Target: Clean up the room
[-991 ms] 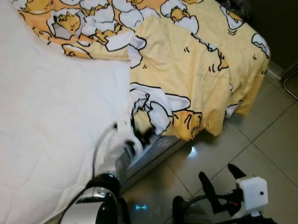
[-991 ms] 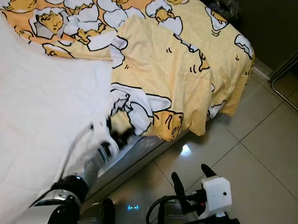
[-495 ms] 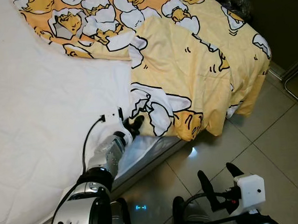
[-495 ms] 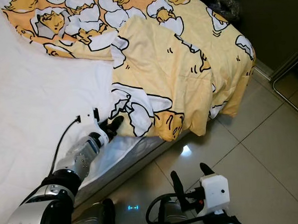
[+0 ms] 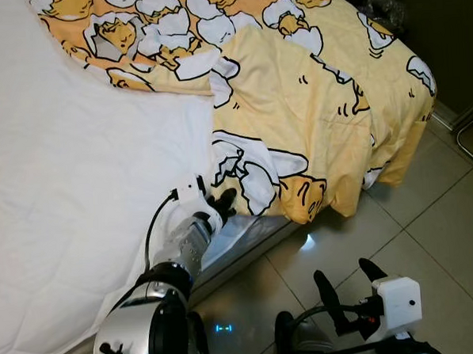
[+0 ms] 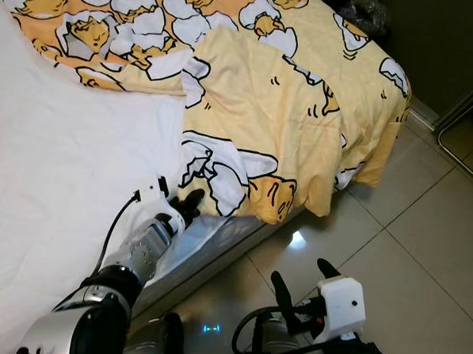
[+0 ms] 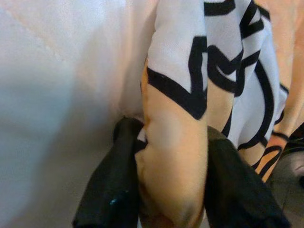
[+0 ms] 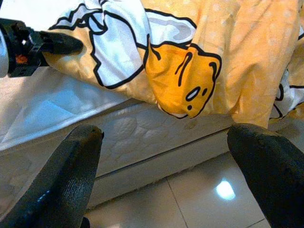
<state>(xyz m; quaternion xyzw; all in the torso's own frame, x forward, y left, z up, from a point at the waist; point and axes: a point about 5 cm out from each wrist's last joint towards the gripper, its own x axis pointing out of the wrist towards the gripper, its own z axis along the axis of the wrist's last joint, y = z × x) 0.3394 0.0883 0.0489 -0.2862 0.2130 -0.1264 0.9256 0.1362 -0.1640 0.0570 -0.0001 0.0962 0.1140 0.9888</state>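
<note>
Low in the frame, my right gripper [image 5: 351,283] hangs fingers apart over bare floor tiles [image 5: 429,214]. At centre, my left gripper [image 5: 220,203] pinches the yellow quilt [image 5: 313,125] hem at the mattress [image 5: 62,178] edge; the quilt spreads to upper right.

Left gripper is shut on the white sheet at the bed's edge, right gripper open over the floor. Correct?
Not quite. The left gripper is shut on a fold of the yellow cartoon-print duvet cover, not the white sheet; the left wrist view shows the fabric pinched between its fingers. The right gripper is open over the floor.
</note>
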